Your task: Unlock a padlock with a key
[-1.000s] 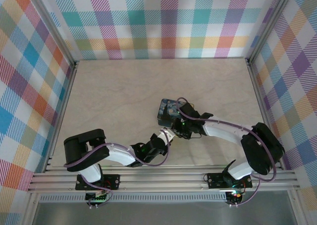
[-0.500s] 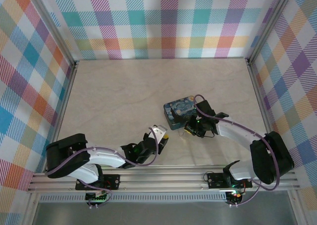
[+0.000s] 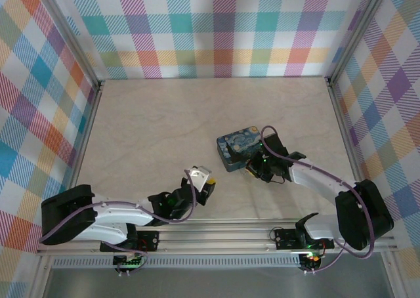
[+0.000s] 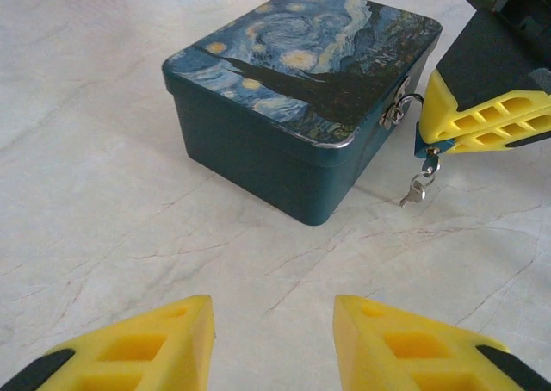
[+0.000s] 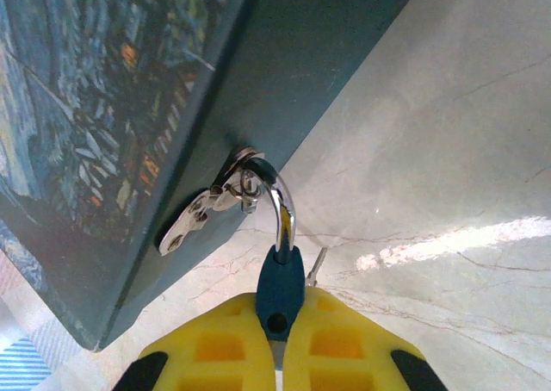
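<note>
My left pincer (image 4: 272,324) has backed off to the near left, jaws apart and empty. My right pincer (image 5: 279,307) stays clamped on the padlock (image 5: 280,279), the key (image 4: 415,191) dangling beneath; unlocking looks unfinished.

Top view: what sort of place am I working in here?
Likely a lab test cell for robots, not a home: plaid-printed walls, an aluminium frame at the edges, and a bare marble-look table.
</note>
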